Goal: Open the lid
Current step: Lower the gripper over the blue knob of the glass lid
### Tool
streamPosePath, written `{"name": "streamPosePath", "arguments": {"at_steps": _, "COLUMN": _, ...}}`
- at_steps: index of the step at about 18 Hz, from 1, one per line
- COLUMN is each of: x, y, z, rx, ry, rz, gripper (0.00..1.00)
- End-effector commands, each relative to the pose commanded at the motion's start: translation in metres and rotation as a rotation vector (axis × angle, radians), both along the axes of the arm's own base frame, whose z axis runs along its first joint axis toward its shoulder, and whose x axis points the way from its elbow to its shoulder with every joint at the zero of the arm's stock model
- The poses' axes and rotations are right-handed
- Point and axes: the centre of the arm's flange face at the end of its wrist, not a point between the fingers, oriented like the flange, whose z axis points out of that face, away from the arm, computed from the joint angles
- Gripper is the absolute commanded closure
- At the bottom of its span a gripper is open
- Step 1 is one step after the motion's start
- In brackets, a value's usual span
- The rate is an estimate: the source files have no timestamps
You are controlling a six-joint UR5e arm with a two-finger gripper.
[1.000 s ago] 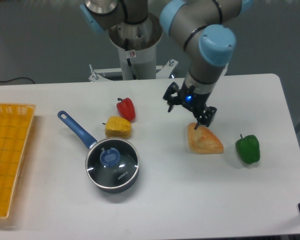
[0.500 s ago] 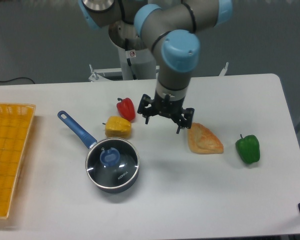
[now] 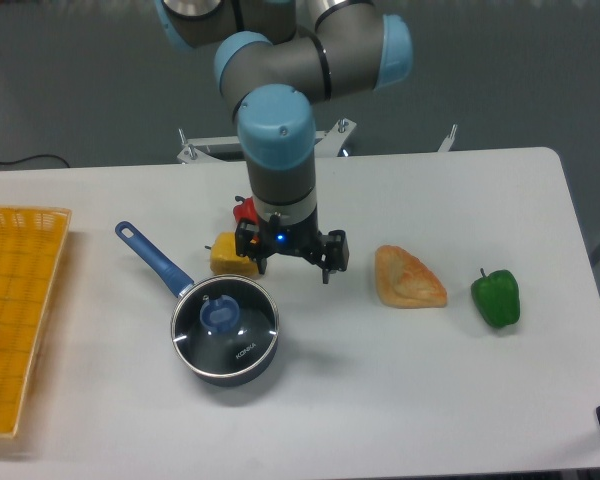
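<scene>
The lid (image 3: 226, 322) is a round clear glass disc with a metal rim and a blue knob (image 3: 221, 314). It rests flat on a dark saucepan (image 3: 228, 362) whose long blue handle (image 3: 152, 258) points up-left. My gripper (image 3: 291, 263) hangs open above the table, up and to the right of the lid, with nothing between its fingers. One fingertip (image 3: 326, 274) shows on the right; the other is near the yellow pepper.
A yellow pepper (image 3: 233, 254) and a red pepper (image 3: 244, 210) lie just behind the pan, partly hidden by the gripper. A pastry (image 3: 408, 279) and a green pepper (image 3: 496, 297) sit to the right. An orange basket (image 3: 15, 310) stands at the left edge.
The arm has swept left, from over the pastry to beside the yellow pepper, close to the pan. The lid and pan have not moved.
</scene>
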Motion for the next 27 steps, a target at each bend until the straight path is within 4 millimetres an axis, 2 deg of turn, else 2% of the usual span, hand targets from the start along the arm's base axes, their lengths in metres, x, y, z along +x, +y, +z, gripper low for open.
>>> {"name": "streamPosePath", "arguments": {"at_steps": 2, "x": 0.007, "y": 0.003, "z": -0.004, "rx": -0.003, "ry": -0.008, "rz": -0.011, "gripper": 0.0}}
{"name": "streamPosePath", "arguments": {"at_steps": 7, "x": 0.022, "y": 0.016, "z": -0.031, "rx": -0.054, "ry": -0.023, "rz": -0.049, "gripper": 0.0}}
{"name": "streamPosePath", "arguments": {"at_steps": 11, "x": 0.013, "y": 0.025, "z": -0.017, "rx": -0.057, "ry": 0.021, "rz": -0.055, "gripper": 0.0}}
{"name": "streamPosePath", "arguments": {"at_steps": 13, "x": 0.017, "y": 0.023, "z": -0.023, "rx": -0.082, "ry": 0.02, "rz": -0.052, "gripper": 0.0}}
{"name": "streamPosePath", "arguments": {"at_steps": 15, "x": 0.032, "y": 0.025, "z": -0.031, "rx": -0.122, "ry": 0.033, "rz": -0.079, "gripper": 0.0}}
{"name": "streamPosePath", "arguments": {"at_steps": 21, "x": 0.033, "y": 0.034, "z": -0.041, "rx": -0.119, "ry": 0.021, "rz": 0.01, "gripper": 0.0}}
{"name": "streamPosePath", "arguments": {"at_steps": 27, "x": 0.038, "y": 0.04, "z": -0.039, "rx": -0.077, "ry": -0.023, "rz": 0.055, "gripper": 0.0}}
